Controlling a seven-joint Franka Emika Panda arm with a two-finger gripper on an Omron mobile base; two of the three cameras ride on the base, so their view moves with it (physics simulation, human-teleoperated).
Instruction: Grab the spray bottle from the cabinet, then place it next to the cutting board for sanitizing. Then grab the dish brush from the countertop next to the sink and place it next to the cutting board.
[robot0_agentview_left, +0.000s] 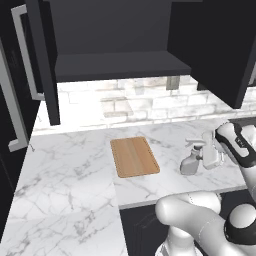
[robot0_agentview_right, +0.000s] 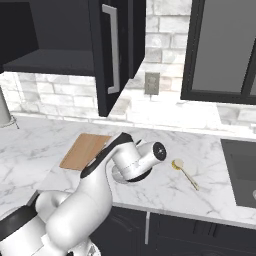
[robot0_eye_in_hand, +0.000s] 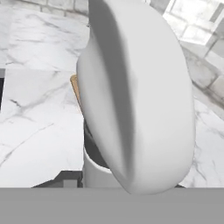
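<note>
No readable labels or writing on anything in frame

End effector (robot0_agentview_left: 209, 152) is down at the surface (robot0_agentview_left: 70, 165), right of the cutting board (robot0_agentview_left: 134, 157). Jaws partly closed around the spray bottle (robot0_agentview_left: 192, 159); in the left base view the bottle sits against the fingers, upright or nearly so, trigger head pointing toward the board. Whether the bottle base is touching the marble or just above it I can't tell. In the hand view the bottle (robot0_eye_in_hand: 140, 96) takes up most of the frame right in front of the camera, pale grey-white, with a sliver of the board's edge (robot0_eye_in_hand: 74, 85) behind it (finger tips not distinguishable there)

Bottle is near the board's right side but apart from it, a strip of bare marble between them. Board lies flat, long side running away from the base

Dish brush (robot0_agentview_right: 184, 171) lies flat on the surface in the right base view, round yellow head toward the arm, thin handle angled toward the sink (robot0_agentview_right: 242, 170). It's between the arm's wrist and the sink edge, untouched, apart from bottle and board

Cabinet (robot0_agentview_left: 115, 62) above the surface stands open, doors swung out, dark shelf visible. Grey wall outlet (robot0_agentview_right: 152, 83) on the brick backsplash
</note>
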